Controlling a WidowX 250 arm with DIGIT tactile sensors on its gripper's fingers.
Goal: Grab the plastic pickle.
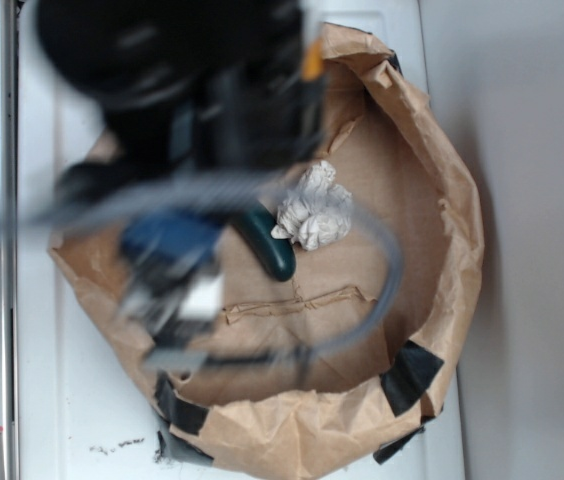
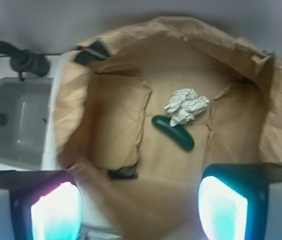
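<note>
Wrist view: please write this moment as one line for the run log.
phase: approach | gripper: open, above bag, holding nothing | plastic pickle: on paper bag floor, touching crumpled paper wad | grasp: not yet

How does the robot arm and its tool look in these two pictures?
In the exterior view the arm is black and blurred, with a blue part, a small orange piece and a grey cable curving beside it. In the wrist view the tool shows two dark fingers with pale, glowing turquoise pads.
</note>
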